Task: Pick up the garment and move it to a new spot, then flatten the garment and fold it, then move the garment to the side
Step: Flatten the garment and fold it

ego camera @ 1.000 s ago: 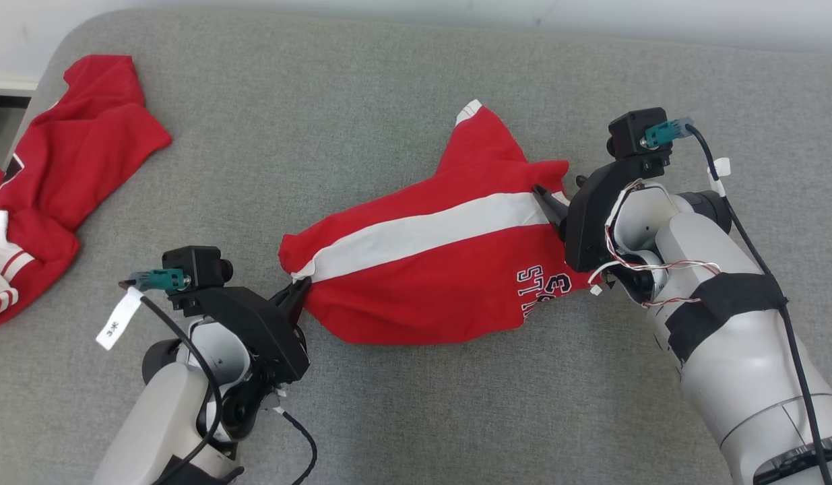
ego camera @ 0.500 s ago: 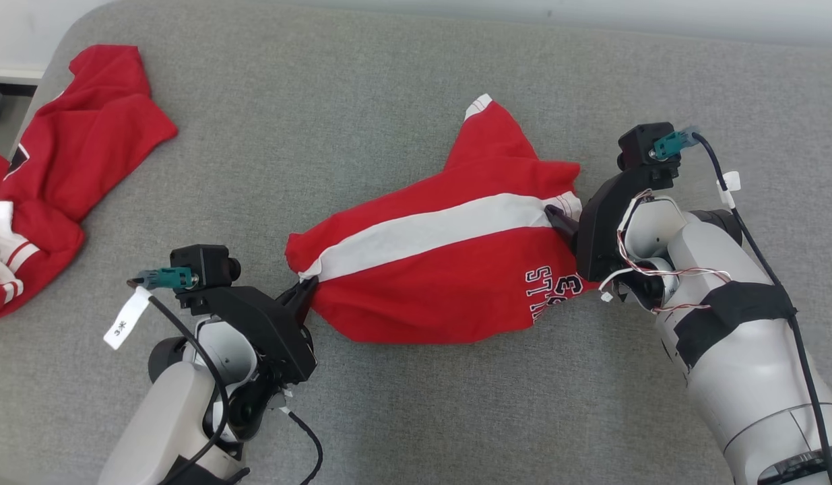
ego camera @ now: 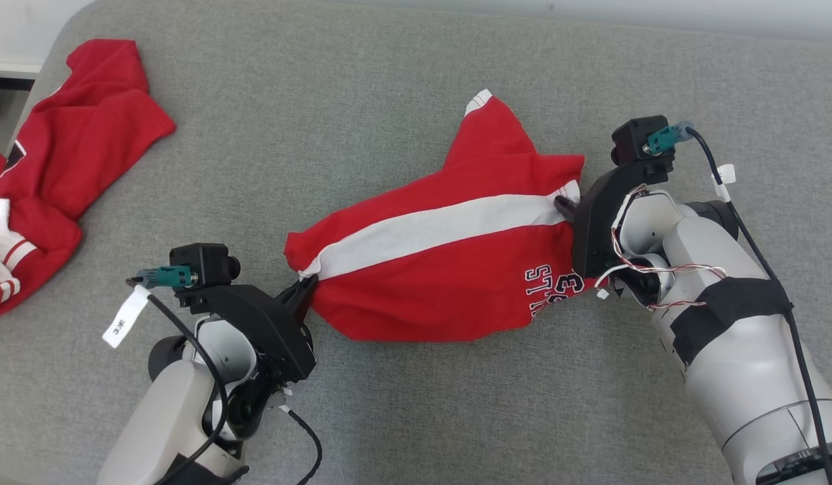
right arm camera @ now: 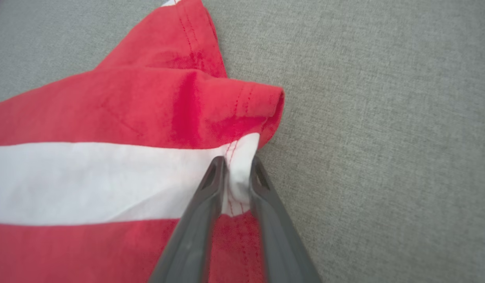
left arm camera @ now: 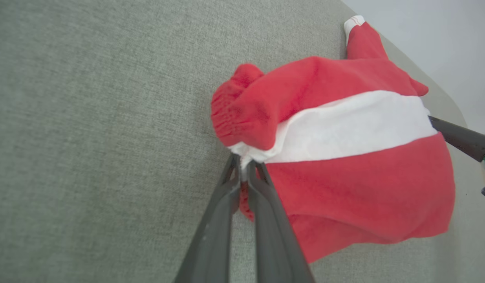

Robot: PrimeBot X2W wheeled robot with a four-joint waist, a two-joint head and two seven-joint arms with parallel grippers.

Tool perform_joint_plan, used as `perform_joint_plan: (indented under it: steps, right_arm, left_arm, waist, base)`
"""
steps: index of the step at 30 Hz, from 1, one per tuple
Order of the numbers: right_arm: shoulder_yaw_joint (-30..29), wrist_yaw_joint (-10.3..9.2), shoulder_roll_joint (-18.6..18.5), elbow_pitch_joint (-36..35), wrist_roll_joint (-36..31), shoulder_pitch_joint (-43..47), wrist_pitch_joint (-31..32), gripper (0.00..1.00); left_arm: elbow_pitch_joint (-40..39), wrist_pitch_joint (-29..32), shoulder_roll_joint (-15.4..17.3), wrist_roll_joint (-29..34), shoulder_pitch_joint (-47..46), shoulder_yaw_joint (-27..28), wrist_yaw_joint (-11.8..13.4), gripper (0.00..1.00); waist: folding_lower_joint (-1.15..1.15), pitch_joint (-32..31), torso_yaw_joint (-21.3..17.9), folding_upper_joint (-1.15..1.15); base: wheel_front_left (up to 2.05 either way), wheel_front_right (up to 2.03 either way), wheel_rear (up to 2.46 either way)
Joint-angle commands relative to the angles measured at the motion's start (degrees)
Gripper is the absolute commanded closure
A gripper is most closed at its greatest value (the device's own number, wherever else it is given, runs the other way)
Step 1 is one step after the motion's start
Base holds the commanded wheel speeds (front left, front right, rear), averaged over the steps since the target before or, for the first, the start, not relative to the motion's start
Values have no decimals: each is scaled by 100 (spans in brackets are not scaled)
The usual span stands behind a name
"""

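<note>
Red white-striped garment (ego camera: 442, 269) tight in left gripper (ego camera: 309, 285), right gripper (ego camera: 565, 204) closing on it.

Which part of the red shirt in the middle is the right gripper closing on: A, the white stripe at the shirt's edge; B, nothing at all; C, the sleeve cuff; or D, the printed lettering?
A: in the right wrist view the right gripper is closing on the white stripe at the stitched edge of the shirt.

Pale, glossy grey right forearm (ego camera: 746, 391), black tape band (ego camera: 725, 310) round it, red-and-white twisted wires (ego camera: 658, 269) at the wrist. There's a black camera block (ego camera: 200, 263) on each arm, teal plug (ego camera: 163, 276), black cable (ego camera: 746, 237), white paper tag (ego camera: 121, 318) on the left. On the left gripper (left arm camera: 244, 167), two long dark-grey fingers (left arm camera: 215, 228)
</note>
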Motion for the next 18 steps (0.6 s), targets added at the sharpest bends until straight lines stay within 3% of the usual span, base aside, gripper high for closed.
perform_joint_plan:
  steps: [1,7,18]
  right_arm:
    - [14,16,-29,-51,-36,18,-20,98]
    - [-65,16,-29,-294,-115,66,-212,100]
    - [-569,16,-29,-1158,-105,143,-1016,100]
  left_arm:
    - [18,-31,51,-31,-42,20,4,100]
    - [-53,-204,100,3,-91,96,60,100]
    - [-694,-1359,88,321,-395,237,-39,100]
  waist:
    - [0,-15,-23,0]
    - [0,-71,-58,0]
    - [0,-271,-110,0]
  base:
    - [0,0,0]
    - [0,0,0]
    - [0,0,0]
